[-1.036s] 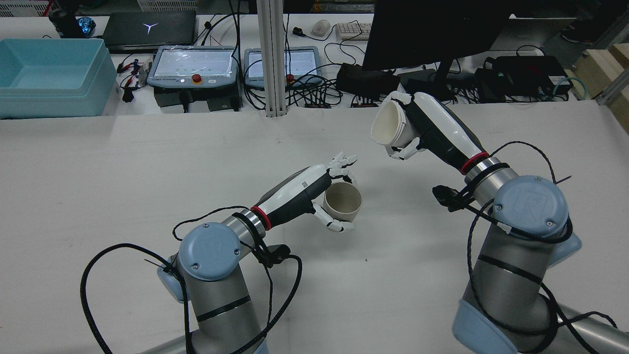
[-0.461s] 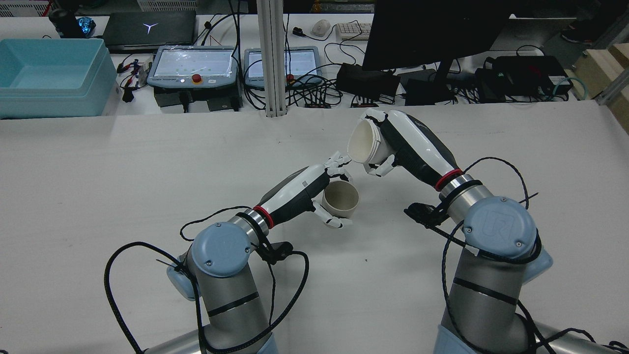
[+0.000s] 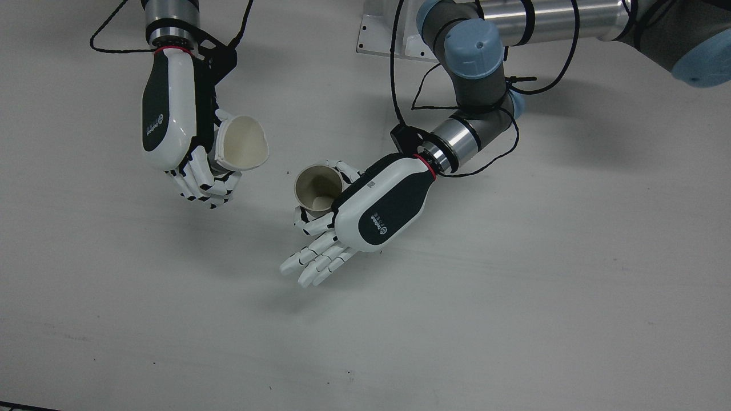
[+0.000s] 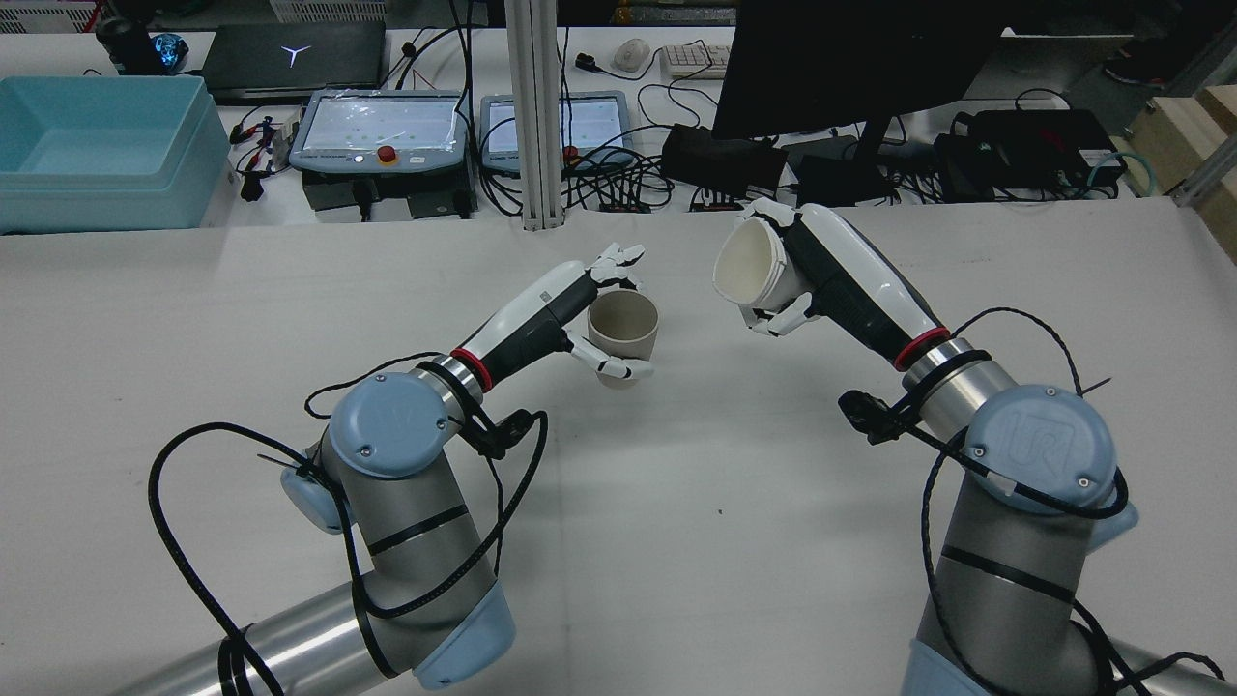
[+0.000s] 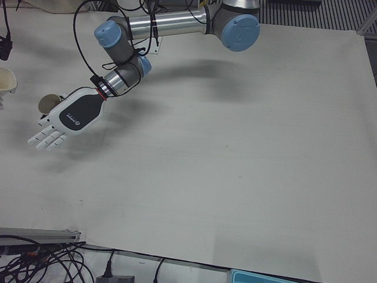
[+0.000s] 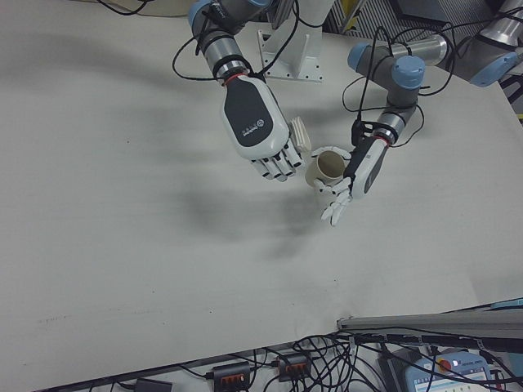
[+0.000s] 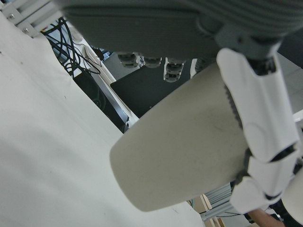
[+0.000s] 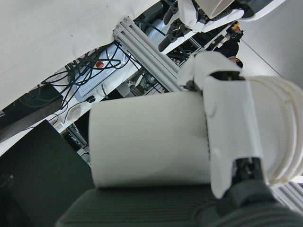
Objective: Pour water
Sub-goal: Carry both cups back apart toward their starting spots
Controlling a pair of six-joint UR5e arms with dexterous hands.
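Two robot arms hold paper cups above a white cloth-covered table (image 4: 242, 319). The left hand (image 4: 541, 324) grips a beige, upright paper cup (image 4: 623, 324), thumb curled under its side while the long fingers (image 3: 311, 264) stretch out straight past it. At about two o'clock from that cup in the rear view, well apart from it, the right hand (image 4: 821, 266) is wrapped around a white paper cup (image 4: 749, 266), tipped on its side with its open mouth facing the beige cup. Whether either cup holds water cannot be told.
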